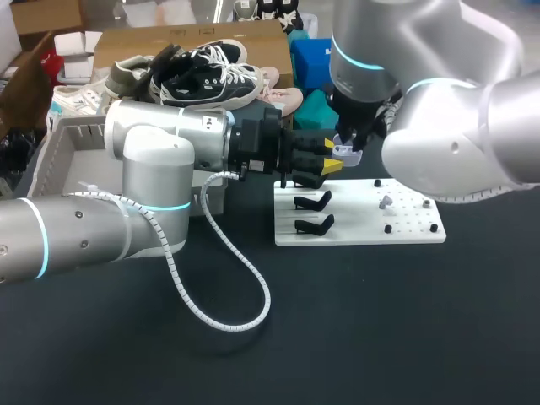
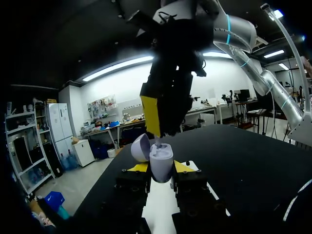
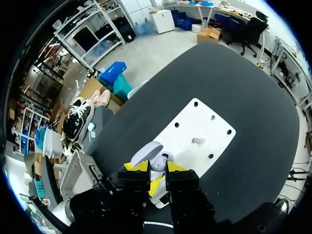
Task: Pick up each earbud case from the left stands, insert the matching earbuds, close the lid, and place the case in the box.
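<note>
My left gripper (image 2: pixel 161 168) is shut on a lavender earbud case (image 2: pixel 162 163) and holds it upright above the white board (image 1: pixel 405 232). The case's lid (image 2: pixel 140 147) is hinged open to one side. From above, my right gripper (image 2: pixel 157 131) comes straight down onto the case, shut on a small white earbud (image 2: pixel 158 144) at the case's opening. In the right wrist view the open case (image 3: pixel 152 157) lies just ahead of my right gripper (image 3: pixel 157 168). Two black stands (image 1: pixel 313 201) sit bare at the board's left end.
A loose earbud (image 1: pixel 386 202) and several black pegs sit on the board's right part. A grey box (image 1: pixel 72 139) stands at the back left behind my left arm. The arm's white cable (image 1: pixel 228 278) loops over the black table in front.
</note>
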`<move>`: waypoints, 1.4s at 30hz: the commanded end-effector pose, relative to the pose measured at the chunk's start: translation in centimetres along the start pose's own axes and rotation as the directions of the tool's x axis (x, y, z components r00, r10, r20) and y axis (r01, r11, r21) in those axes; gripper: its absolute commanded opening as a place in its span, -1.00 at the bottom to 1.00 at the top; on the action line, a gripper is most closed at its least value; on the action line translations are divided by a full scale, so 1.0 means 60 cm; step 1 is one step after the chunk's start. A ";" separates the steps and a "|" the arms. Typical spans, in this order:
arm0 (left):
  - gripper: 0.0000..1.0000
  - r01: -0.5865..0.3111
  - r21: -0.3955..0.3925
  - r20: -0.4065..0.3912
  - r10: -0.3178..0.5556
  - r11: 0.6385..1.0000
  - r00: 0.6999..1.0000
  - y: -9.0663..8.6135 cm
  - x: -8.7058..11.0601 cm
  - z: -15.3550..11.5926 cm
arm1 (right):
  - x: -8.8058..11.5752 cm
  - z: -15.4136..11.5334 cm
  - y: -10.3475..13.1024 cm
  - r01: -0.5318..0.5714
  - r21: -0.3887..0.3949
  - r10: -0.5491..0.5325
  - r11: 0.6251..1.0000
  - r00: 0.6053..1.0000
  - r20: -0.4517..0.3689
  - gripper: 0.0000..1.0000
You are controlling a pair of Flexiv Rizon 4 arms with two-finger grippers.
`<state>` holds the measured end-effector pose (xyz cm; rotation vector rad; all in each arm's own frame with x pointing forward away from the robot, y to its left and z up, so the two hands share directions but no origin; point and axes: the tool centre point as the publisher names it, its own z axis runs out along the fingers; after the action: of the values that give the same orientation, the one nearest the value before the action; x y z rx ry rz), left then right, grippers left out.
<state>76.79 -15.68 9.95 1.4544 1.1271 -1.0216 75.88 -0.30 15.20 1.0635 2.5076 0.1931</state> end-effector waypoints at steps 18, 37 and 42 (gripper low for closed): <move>-1.00 -0.002 0.000 0.002 0.002 1.000 1.000 0.000 0.001 0.000 | 0.001 0.011 0.000 -0.008 0.011 0.008 1.000 1.000 -0.009 -1.00; -1.00 -0.002 0.000 0.002 0.002 1.000 1.000 0.000 0.001 0.000 | 0.008 0.019 -0.009 -0.020 0.007 0.020 1.000 0.999 -0.032 -0.47; -1.00 -0.002 0.000 0.002 0.002 1.000 1.000 0.000 0.001 0.000 | 0.009 0.001 -0.018 -0.022 -0.010 0.021 1.000 1.000 -0.020 -0.60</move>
<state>76.80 -15.65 9.95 1.4541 1.1271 -1.0215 75.98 -0.21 14.23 1.0911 2.5311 0.2127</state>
